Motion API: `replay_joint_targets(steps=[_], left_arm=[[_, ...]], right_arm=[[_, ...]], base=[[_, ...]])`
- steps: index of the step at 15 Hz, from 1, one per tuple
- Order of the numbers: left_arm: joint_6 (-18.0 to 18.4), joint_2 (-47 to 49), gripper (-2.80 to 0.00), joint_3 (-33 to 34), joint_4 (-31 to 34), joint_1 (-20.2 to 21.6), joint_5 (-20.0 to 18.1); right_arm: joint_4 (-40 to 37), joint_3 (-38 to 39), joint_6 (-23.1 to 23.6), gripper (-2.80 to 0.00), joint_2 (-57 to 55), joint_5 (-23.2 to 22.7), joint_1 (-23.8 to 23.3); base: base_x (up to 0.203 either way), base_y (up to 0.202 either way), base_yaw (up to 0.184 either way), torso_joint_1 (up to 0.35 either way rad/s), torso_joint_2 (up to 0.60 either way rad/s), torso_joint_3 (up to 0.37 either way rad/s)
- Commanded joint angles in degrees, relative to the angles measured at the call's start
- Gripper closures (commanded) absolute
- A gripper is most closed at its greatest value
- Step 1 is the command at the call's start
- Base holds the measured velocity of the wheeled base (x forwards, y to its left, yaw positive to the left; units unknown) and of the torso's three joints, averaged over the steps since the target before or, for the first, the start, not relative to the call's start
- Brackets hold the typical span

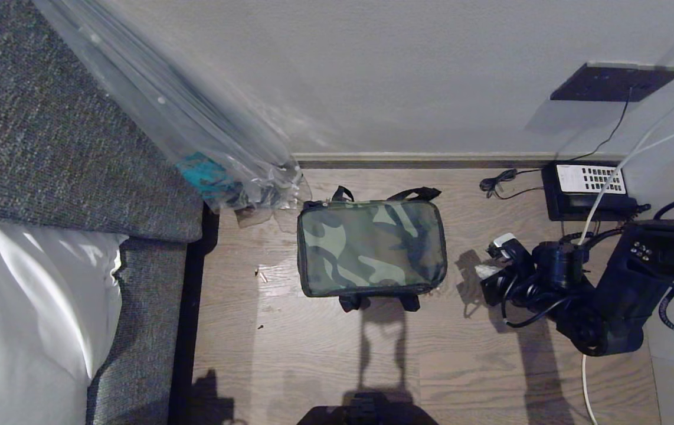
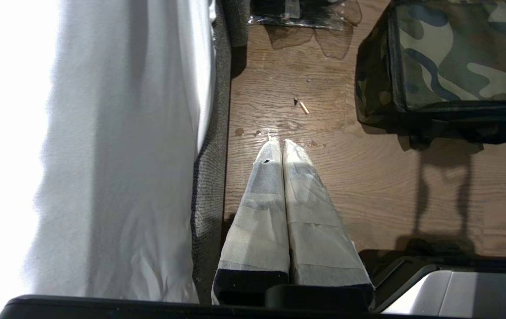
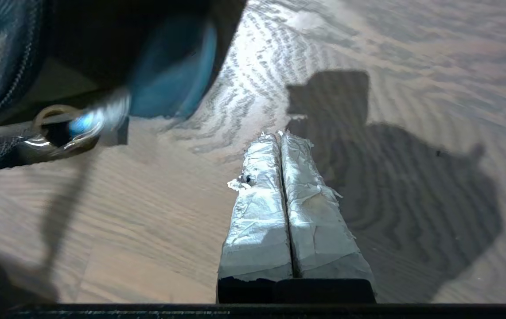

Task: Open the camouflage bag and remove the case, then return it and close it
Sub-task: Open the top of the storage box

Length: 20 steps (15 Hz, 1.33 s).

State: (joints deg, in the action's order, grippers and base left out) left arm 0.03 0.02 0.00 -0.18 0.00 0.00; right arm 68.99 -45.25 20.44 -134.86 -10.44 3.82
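One camouflage bag (image 1: pixel 372 248) is lying zipped on the wooden floor (image 1: pixel 313 354); right gripper (image 3: pixel 280 137) is hovering beside it, fingers (image 3: pixel 259 195) pressed together.

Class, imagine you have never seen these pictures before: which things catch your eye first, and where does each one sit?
The camouflage bag stands out first, lying closed at the middle of the wooden floor, its green patterned top facing up. To its right the right end effector hovers beside it with its taped fingers shut on nothing. A length of clear plastic sheeting hangs in from the upper left, beside the grey sofa.
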Motion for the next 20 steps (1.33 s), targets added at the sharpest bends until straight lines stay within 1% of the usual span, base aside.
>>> replay_joint_targets(steps=[1, 3, 5, 7, 9, 12, 14, 15, 16, 17, 20], left_arm=[[0.06, -0.02, 0.00, 0.00, 0.01, 0.00, 0.00], [0.05, -0.02, 0.00, 0.00, 0.01, 0.00, 0.00], [-0.03, -0.02, 0.00, 0.00, 0.01, 0.00, 0.00], [0.06, -0.02, 0.00, 0.00, 0.01, 0.08, 0.00], [-0.03, -0.02, 0.00, 0.00, 0.01, 0.00, 0.00], [-0.02, -0.02, 0.00, 0.00, 0.01, 0.00, 0.00], [0.01, -0.02, 0.00, 0.00, 0.01, 0.06, 0.00], [-0.03, -0.02, 0.00, 0.00, 0.01, 0.00, 0.00], [-0.03, -0.02, 0.00, 0.00, 0.01, 0.00, 0.00], [-0.03, -0.02, 0.00, 0.00, 0.01, 0.00, 0.00], [-0.03, -0.02, 0.00, 0.00, 0.01, 0.04, 0.00]], right_arm=[[0.24, 0.01, 0.03, 0.00, 0.04, -0.21, -0.40], [-1.41, 0.38, -0.35, 0.00, 0.30, -0.20, -0.25], [-2.95, 0.36, -0.65, 0.00, 0.38, -0.30, 1.88], [-3.49, 0.80, -0.59, 0.00, 0.28, -1.33, 4.03], [-3.46, 1.12, -0.35, 0.00, 0.19, -5.93, 6.04], [-0.14, 2.20, -0.18, 0.00, -1.34, -12.84, 7.48], [1.21, 2.42, 0.15, 0.00, -2.54, -20.74, 7.51], [1.87, 2.59, 2.05, 0.00, -3.24, -24.71, 7.40], [2.54, 2.79, 4.15, 0.00, -4.08, -25.84, 7.18], [2.57, 3.02, 5.54, 0.00, -4.51, -25.93, 6.75], [1.75, 3.14, 6.38, 0.00, -4.82, -26.66, 5.19]], base=[[0.000, 0.000, 0.000, 0.000, 0.00, 0.000], [0.000, 0.000, 0.000, 0.000, 0.00, 0.000], [0.000, 0.000, 0.000, 0.000, 0.00, 0.000], [0.000, 0.000, 0.000, 0.000, 0.00, 0.000], [0.000, 0.000, 0.000, 0.000, 0.00, 0.000], [0.000, 0.000, 0.000, 0.000, 0.00, 0.000], [0.000, 0.000, 0.000, 0.000, 0.00, 0.000], [0.000, 0.000, 0.000, 0.000, 0.00, 0.000], [0.000, 0.000, 0.000, 0.000, 0.00, 0.000], [0.000, 0.000, 0.000, 0.000, 0.00, 0.000], [0.000, 0.000, 0.000, 0.000, 0.00, 0.000]])
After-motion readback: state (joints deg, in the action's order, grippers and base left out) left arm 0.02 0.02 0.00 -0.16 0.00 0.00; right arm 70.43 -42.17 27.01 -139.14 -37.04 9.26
